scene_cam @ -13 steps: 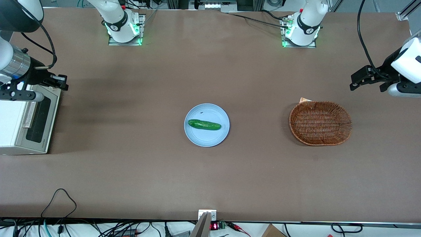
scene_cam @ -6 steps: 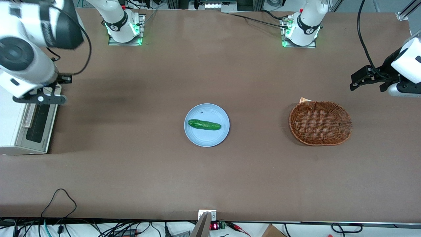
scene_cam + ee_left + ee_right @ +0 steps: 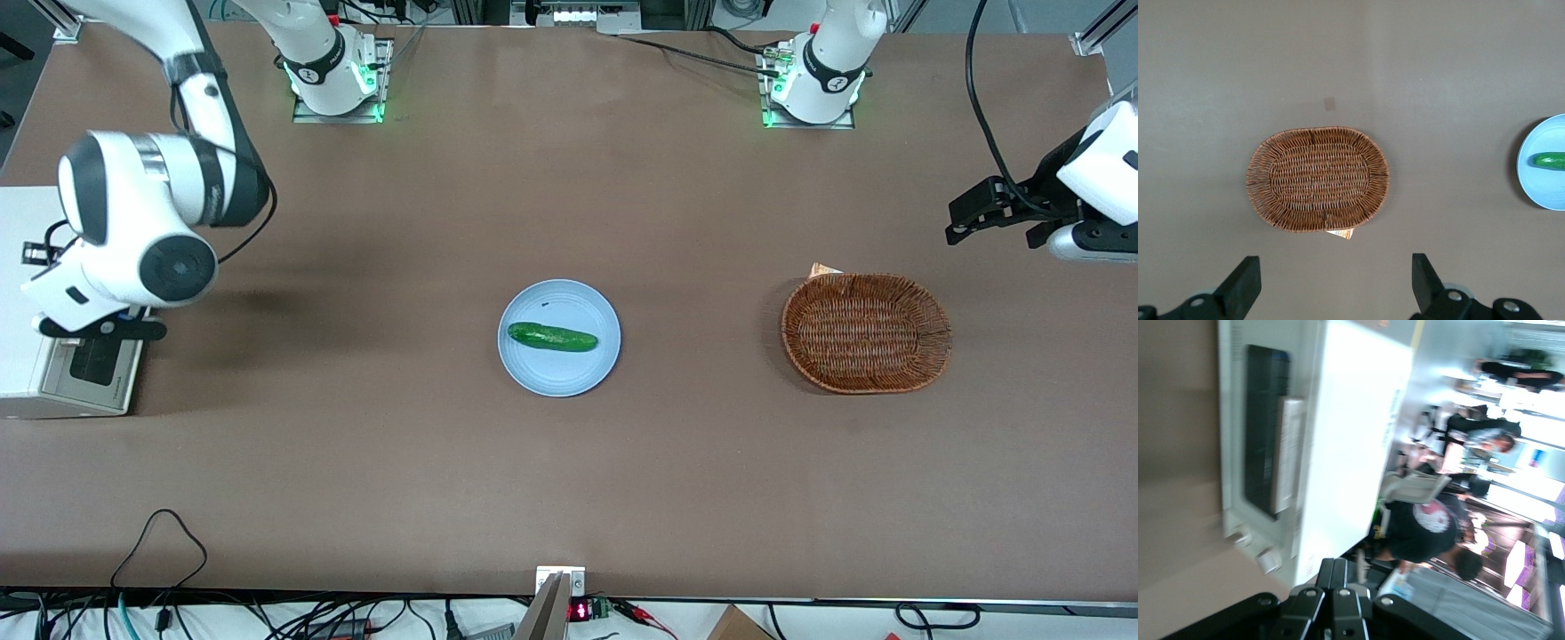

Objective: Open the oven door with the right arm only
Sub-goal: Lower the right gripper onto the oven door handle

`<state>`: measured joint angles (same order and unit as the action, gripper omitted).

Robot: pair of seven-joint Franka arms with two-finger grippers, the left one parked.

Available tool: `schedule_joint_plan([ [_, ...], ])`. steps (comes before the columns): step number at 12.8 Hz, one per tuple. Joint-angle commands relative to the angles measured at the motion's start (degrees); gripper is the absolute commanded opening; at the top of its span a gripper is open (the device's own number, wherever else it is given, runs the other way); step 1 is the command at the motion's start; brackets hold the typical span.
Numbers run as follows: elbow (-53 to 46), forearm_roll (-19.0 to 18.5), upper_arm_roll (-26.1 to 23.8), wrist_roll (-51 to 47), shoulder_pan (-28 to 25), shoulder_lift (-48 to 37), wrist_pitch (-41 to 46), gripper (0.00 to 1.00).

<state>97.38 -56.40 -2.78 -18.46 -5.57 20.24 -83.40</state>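
Brown tabletop (image 3: 373,462) all the way across, with cables hanging along the edge nearest the front camera. So the oven (image 3: 18,267) sits at the working arm's end of the tabletop, right up against that edge, white body with its front facing the middle of the tabletop. The oven door (image 3: 89,378) looks shut flat against the body; only its nearer end shows in the front view, because the right arm (image 3: 142,227) is hanging over the rest. In the wrist view you can see the door (image 3: 1258,427) much better: grey frame, dark glass, and the silver handle (image 3: 1286,453) running along it, with two knobs (image 3: 1253,547) past one end of the door.

The hand (image 3: 100,327) is up above the oven door, not touching it as far as I can tell. In the wrist view the hand (image 3: 1335,590) has its two fingers pressed together, nothing between them.

Out in the middle of the tabletop there's a light blue plate (image 3: 533,373) with a cucumber (image 3: 552,337) lying on it. Toward the parked arm's end is a wicker basket (image 3: 866,332), well apart from the plate, with a scrap of something tan poking out from under its rim.
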Motion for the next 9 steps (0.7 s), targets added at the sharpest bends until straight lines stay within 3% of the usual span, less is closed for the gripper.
schedule_joint_plan([
  [1, -0.9, -7.0, -0.2, -10.8, 1.2, 6.0, -1.2, 0.03],
  [4, 2.0, -8.9, -0.2, -18.8, 4.0, 7.8, -7.6, 0.03],
  [9, 3.3, -9.8, -0.2, -23.0, 6.0, 9.1, -11.3, 0.03],
])
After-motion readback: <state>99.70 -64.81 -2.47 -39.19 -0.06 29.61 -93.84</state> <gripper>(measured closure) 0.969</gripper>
